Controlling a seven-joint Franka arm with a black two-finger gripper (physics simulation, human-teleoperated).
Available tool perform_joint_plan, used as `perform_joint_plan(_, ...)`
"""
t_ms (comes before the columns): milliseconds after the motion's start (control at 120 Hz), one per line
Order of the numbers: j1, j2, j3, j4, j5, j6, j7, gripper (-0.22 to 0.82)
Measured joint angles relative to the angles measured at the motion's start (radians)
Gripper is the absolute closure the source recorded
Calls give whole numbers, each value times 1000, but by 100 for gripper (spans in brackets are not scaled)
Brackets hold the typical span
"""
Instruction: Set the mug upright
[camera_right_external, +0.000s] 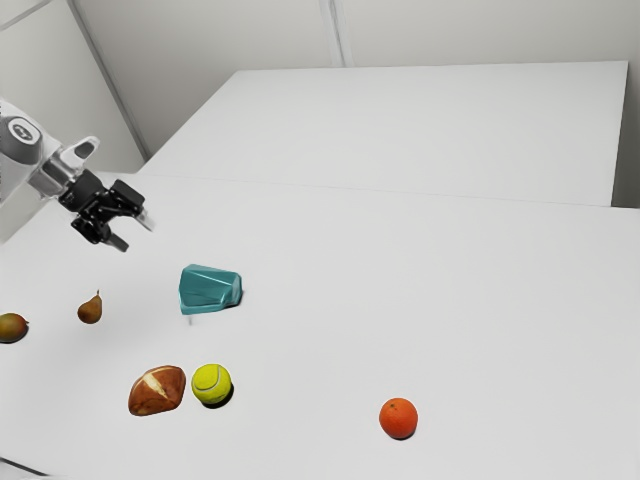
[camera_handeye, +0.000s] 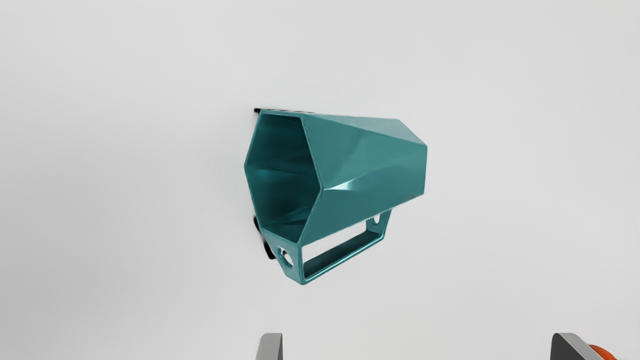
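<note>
Mug (camera_right_external: 210, 290) lies on its side on the surface (camera_right_external: 500, 300), not upright; mouth toward 9 o'clock, narrower base toward 3 o'clock (clock read on the exterior view, 12 at its top). Handle (camera_handeye: 345, 255) is along the flank nearer the fingertips in the wrist view. Handling, by estimate: rigid, thin-walled, probably light to moderate in weight; material not determinable, so treat as brittle. Walls look smooth and somewhat glossy, hence some risk of slip; the taper may let the pads ride toward the base, and a grip on sloping facets could roll the body. Preferred hold: across opposite facets of the body, toward the wide end, firm but not hard, handle kept out of the closing path. Alternative: rim wall (camera_handeye: 311, 152) with one finger inside the mouth. Either way, roughly a quarter turn is needed to bring the base under, and the handle could snag on the surface during it. Hand (camera_right_external: 135, 235): open, fingers well apart, nothing held. It hangs above the surface; from it the mug lies toward 4 o'clock, lower and apart from the fingertips. Tennis ball (camera_right_external: 211, 384) sits at 6 o'clock from the mug, separated from it by bare surface.
</note>
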Motion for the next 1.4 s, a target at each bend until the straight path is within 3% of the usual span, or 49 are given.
perform_joint_plan(425,0,111,1,-70,-246,93,255,2)
perform_joint_plan(808,3,214,-1,-75,-359,100,412,2)
perform_joint_plan(1233,2,254,-3,-106,-473,82,550,2)
perform_joint_plan(1325,2,258,-3,-107,-486,75,572,6)
perform_joint_plan(1400,2,259,-4,-110,-494,70,588,16)
